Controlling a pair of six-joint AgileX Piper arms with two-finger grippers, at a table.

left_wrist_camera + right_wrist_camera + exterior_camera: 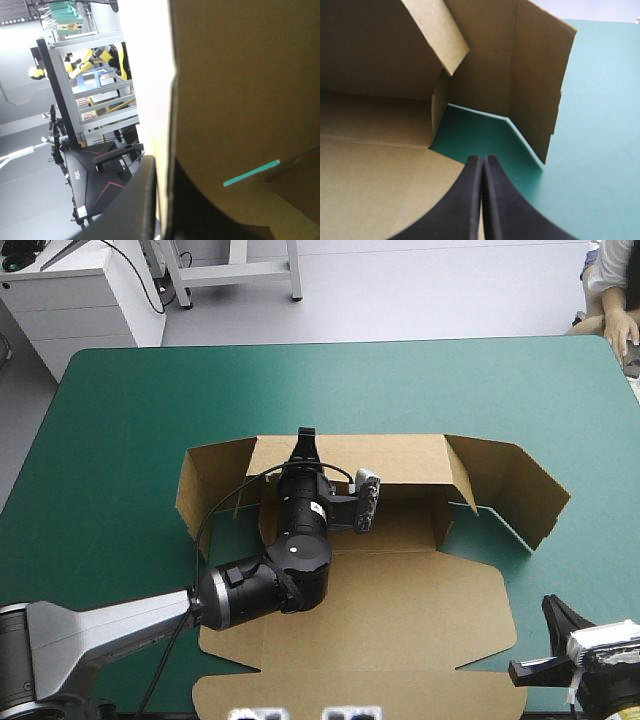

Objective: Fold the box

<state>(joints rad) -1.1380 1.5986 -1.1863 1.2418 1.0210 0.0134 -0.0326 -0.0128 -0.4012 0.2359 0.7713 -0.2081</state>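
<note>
The left gripper (304, 443) clamps the raised far wall of the brown box (400, 610), which lies in the middle of the teal-green cover (120, 400). Only its wrist view shows the board between the fingers (145, 210). The right gripper (556, 612), pinched together and empty, hangs near the box's right corner.

No text, brand, number or sign can be read on the box (400, 610) or on the teal-green cover (120, 420). One small white label (315, 508) sits on the wrist housing, well back from the fingers of the left gripper (305, 433). Its marks are too small to make out in the high view.
</note>
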